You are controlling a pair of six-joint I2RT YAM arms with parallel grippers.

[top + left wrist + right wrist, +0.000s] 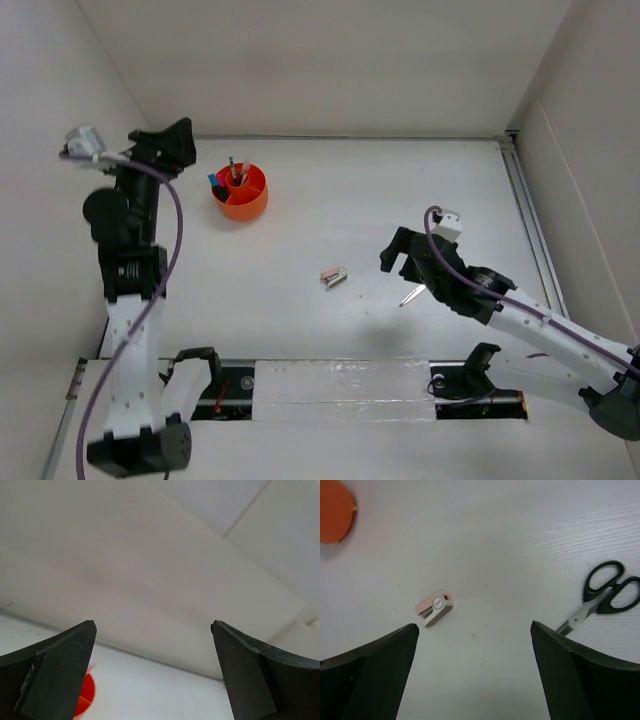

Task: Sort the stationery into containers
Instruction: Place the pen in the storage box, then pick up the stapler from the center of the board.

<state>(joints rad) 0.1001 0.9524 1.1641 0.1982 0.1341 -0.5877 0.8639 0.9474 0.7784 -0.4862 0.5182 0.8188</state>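
White tabletop point(330, 190): the scissors point(602, 592) and a small pink-and-white item point(434, 611) lie well apart from the orange organiser point(240, 195). The right claw point(474, 627) hangs open and empty between them; the left claw point(152, 625) is open and raised. Best to centre over one item and close across its narrow width.
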